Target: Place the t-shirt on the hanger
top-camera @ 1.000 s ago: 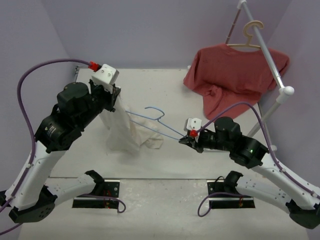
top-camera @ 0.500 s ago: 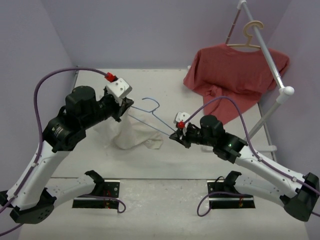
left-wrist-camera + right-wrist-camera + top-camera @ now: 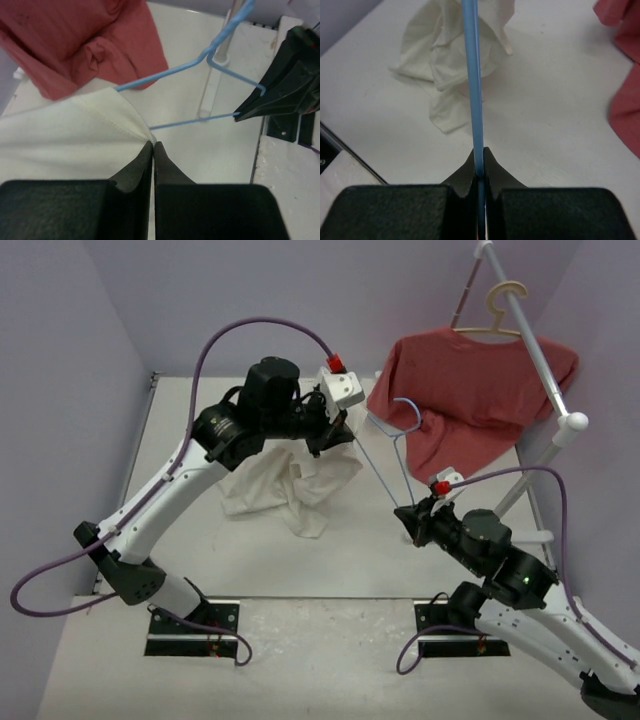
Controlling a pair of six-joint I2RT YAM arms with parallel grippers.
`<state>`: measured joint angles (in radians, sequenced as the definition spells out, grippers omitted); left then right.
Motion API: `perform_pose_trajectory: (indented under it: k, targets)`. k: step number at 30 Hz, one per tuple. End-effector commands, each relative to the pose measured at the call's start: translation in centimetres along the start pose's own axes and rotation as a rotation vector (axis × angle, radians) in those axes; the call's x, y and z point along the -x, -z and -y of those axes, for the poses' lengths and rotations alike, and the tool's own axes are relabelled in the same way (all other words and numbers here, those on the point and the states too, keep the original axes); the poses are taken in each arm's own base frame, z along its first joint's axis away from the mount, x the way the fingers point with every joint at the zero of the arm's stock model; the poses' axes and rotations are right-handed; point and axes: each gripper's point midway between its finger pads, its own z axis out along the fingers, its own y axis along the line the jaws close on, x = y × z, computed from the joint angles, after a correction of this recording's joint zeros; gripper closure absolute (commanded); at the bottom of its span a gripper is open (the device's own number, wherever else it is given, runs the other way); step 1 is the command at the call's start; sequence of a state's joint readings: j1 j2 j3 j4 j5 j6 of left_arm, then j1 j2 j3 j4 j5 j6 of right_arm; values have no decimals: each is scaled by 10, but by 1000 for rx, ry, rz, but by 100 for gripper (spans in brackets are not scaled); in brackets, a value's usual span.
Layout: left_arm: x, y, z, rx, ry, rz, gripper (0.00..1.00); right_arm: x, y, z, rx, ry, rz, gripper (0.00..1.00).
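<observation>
The cream-white t-shirt (image 3: 285, 485) lies bunched on the table, one edge lifted. My left gripper (image 3: 338, 436) is shut on that edge; the left wrist view shows the hem (image 3: 125, 125) pinched at my left gripper's (image 3: 153, 144) tips. The light-blue wire hanger (image 3: 392, 445) slants up over the table, its hook (image 3: 407, 410) toward the red shirt. My right gripper (image 3: 407, 511) is shut on its lower corner. In the right wrist view the hanger wire (image 3: 472, 75) runs straight out of my right gripper (image 3: 479, 159), with the t-shirt (image 3: 447, 55) beyond. One hanger arm (image 3: 165, 75) disappears behind the t-shirt's edge.
A red t-shirt (image 3: 470, 390) hangs on a beige hanger (image 3: 500, 310) from a white rack (image 3: 545, 365) at the back right, and its lower edge drapes onto the table. Purple walls close in the left, back and right sides.
My left arm has swung right, dragging the t-shirt's edge with it. My right arm has drawn back toward the near right, tipping the hanger so its hook points to the red shirt.
</observation>
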<state>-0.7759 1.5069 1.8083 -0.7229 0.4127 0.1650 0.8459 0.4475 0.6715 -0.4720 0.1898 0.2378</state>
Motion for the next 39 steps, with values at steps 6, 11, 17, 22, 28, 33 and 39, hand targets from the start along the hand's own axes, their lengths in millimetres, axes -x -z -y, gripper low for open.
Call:
perform_pose_trajectory:
  k: [6, 11, 17, 22, 28, 33, 39]
  targets:
    - [-36, 156, -72, 779, -29, -103, 100, 20, 17, -13, 62, 98, -95, 100]
    - [-43, 184, -84, 909, -108, -128, 100, 10, 21, -60, 346, 160, -161, 100]
    - [-39, 176, -82, 873, -133, -109, 100, 2, 35, -103, 595, 220, -210, 100]
    - [-38, 161, -73, 778, -155, -115, 100, 3, 24, -112, 571, 279, -196, 100]
    - [-29, 157, -46, 624, -171, -42, 100, 27, 1, -101, 435, 259, -119, 100]
    - [-20, 163, -24, 530, -203, 27, 100, 14, 7, -109, 534, 368, -181, 100]
    - [7, 157, 5, 378, -193, 169, 100, 41, -29, -94, 333, 341, -196, 100]
